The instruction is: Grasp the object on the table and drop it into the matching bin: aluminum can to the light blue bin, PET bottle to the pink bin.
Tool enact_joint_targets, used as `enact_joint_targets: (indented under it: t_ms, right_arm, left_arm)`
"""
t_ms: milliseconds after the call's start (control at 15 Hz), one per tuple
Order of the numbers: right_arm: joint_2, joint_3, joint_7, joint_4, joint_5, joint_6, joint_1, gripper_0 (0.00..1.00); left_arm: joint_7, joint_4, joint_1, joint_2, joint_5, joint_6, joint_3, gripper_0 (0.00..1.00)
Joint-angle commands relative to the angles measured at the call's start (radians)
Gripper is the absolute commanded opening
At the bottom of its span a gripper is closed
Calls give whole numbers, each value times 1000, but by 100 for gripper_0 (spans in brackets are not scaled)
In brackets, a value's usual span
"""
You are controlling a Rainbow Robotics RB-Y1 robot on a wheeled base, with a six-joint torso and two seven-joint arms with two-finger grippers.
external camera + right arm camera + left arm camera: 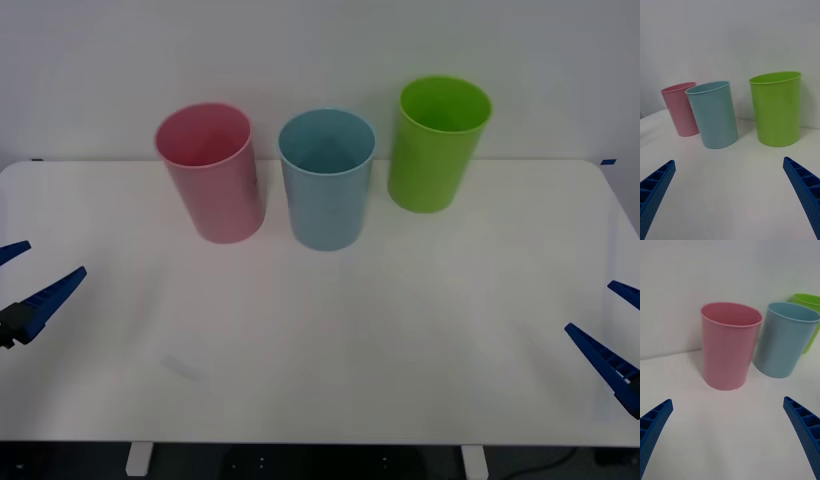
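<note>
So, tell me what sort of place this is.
Probably a lab test bench for sorting trials: a bare white table against a plain wall, holding just a pink bin, a light blue bin and a lime green bin, all upright in a row.

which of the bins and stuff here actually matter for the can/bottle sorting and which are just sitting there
Part of the job:
- light blue bin, middle of the row, for cans
- pink bin, on its left, for PET bottles
- table, white
- left gripper, open at the left edge
- right gripper, open at the right edge

Just standing by:
- lime green bin, on the right of the row
</note>
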Motion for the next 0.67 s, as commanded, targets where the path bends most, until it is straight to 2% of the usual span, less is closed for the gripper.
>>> enact_joint_targets:
  t_ms: [67,667]
  right_arm:
    - [0,0,0,0,0,0,0,100]
    - [0,0,0,0,0,0,0,100]
  left_arm:
    - [0,17,3,0,0,8,-5,100]
    - [-6,32,3,0,0,34,-17,100]
